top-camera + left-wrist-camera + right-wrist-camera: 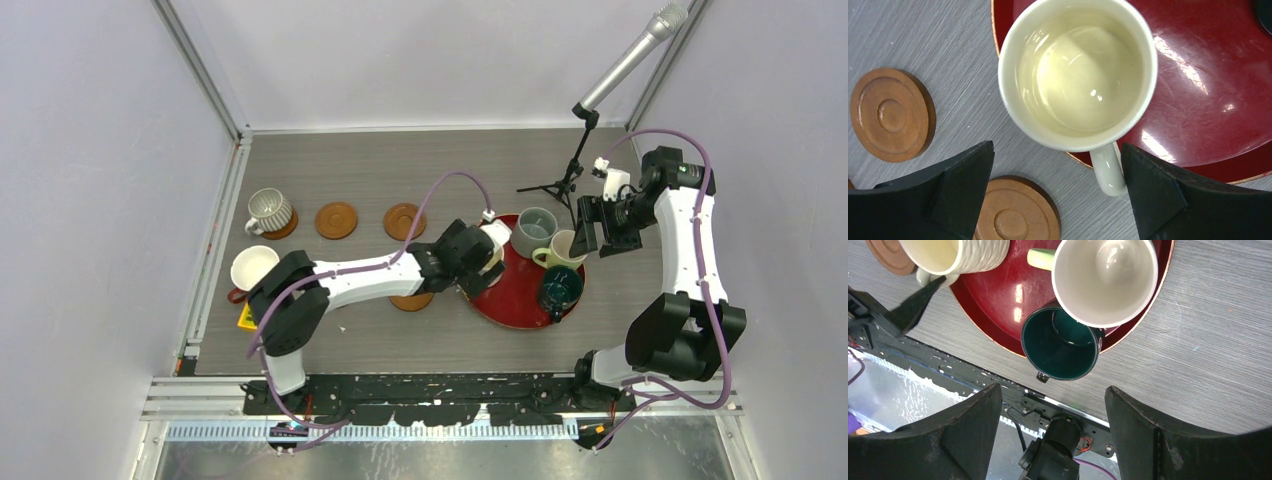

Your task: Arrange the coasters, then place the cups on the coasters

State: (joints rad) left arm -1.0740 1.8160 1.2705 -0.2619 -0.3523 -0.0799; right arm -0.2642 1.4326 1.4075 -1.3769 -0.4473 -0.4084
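Observation:
A cream cup (pixel 1078 75) stands at the left rim of the red tray (pixel 1208 105). My left gripper (pixel 1058 187) hovers over it, open, with the cup's handle (pixel 1108 172) just inside the right finger (pixel 1168 200) and nothing gripped. Two bare coasters (pixel 890 115) (pixel 1015 212) lie on the table beside it. On the tray stand a grey-blue cup (pixel 535 230), a pale green cup (pixel 1103 280) and a dark teal cup (pixel 1060 345). My right gripper (pixel 1053 435) hangs open above the tray's right side, holding nothing.
A ribbed cup (pixel 270 210) sits on a coaster at the back left, and a white cup (pixel 253 268) stands in front of it. Two bare coasters (pixel 336 220) (pixel 404 220) lie in a row beside the ribbed cup. A microphone tripod (pixel 560 185) stands behind the tray.

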